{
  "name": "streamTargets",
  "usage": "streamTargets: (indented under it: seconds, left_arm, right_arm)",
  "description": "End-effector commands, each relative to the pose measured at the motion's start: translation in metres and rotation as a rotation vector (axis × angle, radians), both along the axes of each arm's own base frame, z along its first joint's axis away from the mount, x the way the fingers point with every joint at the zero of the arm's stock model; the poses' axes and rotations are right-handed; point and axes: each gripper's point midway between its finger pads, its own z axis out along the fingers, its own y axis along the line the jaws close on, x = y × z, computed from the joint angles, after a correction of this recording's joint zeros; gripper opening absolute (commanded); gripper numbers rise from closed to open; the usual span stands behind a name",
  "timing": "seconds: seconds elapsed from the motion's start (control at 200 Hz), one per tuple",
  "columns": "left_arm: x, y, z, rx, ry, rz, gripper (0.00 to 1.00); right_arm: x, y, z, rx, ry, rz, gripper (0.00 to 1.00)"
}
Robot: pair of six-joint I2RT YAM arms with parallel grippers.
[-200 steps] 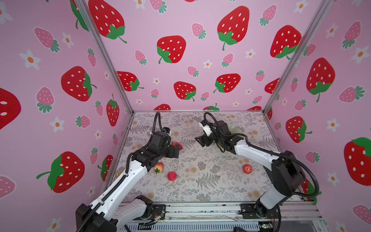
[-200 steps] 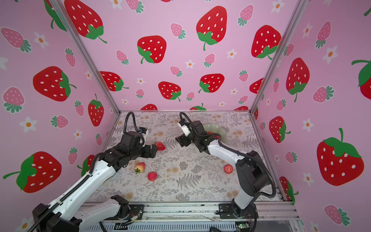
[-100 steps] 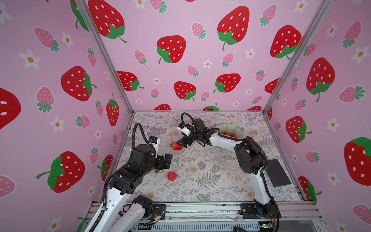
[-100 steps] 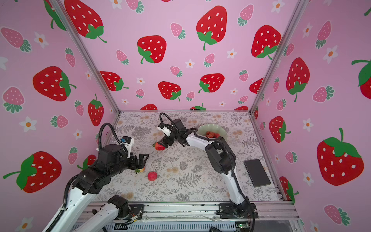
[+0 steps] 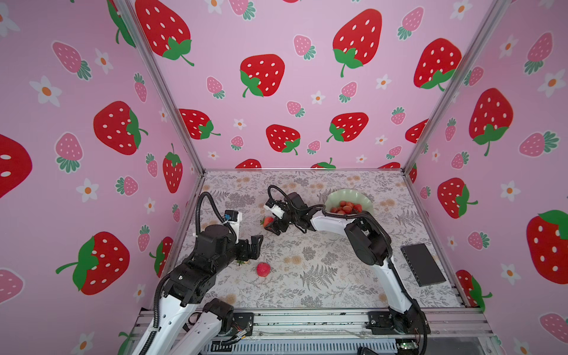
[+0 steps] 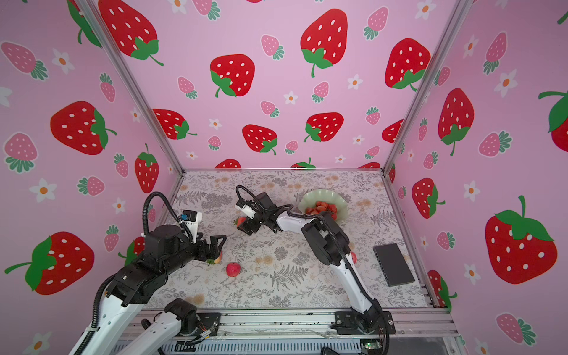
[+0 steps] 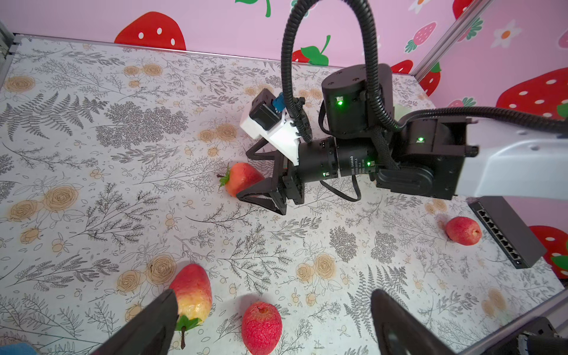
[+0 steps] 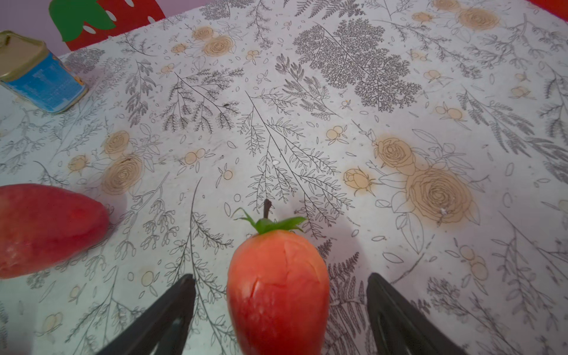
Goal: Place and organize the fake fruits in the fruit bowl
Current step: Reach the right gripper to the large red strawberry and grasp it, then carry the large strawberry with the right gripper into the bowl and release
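Note:
The pale green fruit bowl (image 5: 344,194) (image 6: 318,194) stands at the back right and holds the bunch of red-orange berries (image 5: 345,207). My right gripper (image 5: 273,226) (image 8: 281,278) reaches across to the middle. It is open, with a strawberry (image 5: 267,220) (image 8: 278,289) lying between its fingers and a gap on each side. My left gripper (image 5: 256,242) (image 7: 273,296) is open above the mat. One finger is next to a red-yellow strawberry (image 7: 192,292) (image 6: 217,260). A round red fruit (image 5: 263,269) (image 7: 261,325) lies just in front. Another round red fruit (image 7: 463,230) (image 6: 354,257) lies behind the right arm.
A black network switch (image 5: 422,264) (image 7: 507,229) lies at the right edge of the flowered mat (image 5: 322,276). A blue-labelled tin (image 8: 37,73) stands near the left wall. A blurred red fruit (image 8: 46,227) lies beside the right gripper. Pink walls enclose three sides.
The right arm has swung left across the mat until its open fingers flank the strawberry. The left arm has drawn back toward the front, over the other strawberry.

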Motion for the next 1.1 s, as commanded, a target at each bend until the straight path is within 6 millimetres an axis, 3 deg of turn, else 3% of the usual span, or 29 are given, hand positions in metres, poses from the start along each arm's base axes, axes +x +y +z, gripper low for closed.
streamTargets:
  seconds: [0.0,0.375,0.56,0.66,0.79,0.9,1.0,1.095]
  left_arm:
    - [0.001,0.000,0.005,-0.020,-0.020,0.010,0.99]
    - [0.001,0.003,0.001,-0.016,-0.024,0.021,0.99]
    - [0.002,0.002,-0.002,-0.024,-0.028,0.022,0.99]
    - [0.003,0.002,-0.004,-0.021,-0.023,0.024,0.99]
    - [0.004,0.003,-0.004,-0.017,-0.031,0.032,0.99]
    - [0.005,0.005,-0.002,-0.012,-0.046,0.037,0.99]
    - [0.008,0.003,-0.005,0.000,-0.043,0.024,0.99]
    - [0.011,-0.013,-0.006,-0.018,-0.042,-0.057,0.99]
  right_arm:
    - [0.009,0.006,0.000,0.005,-0.026,-0.019,0.86]
    - [0.006,0.013,-0.014,-0.016,0.022,0.008,0.65]
    - [0.005,0.013,-0.019,-0.030,0.039,0.006,0.61]
    - [0.007,0.012,-0.017,-0.031,0.035,-0.008,0.44]
    - [0.008,0.008,0.001,-0.012,0.013,-0.029,0.43]
    - [0.013,-0.002,0.035,0.023,-0.028,-0.055,0.42]
    - [0.025,-0.024,0.071,0.063,-0.060,-0.103,0.42]
    - [0.044,-0.061,0.095,0.072,-0.090,-0.189,0.42]
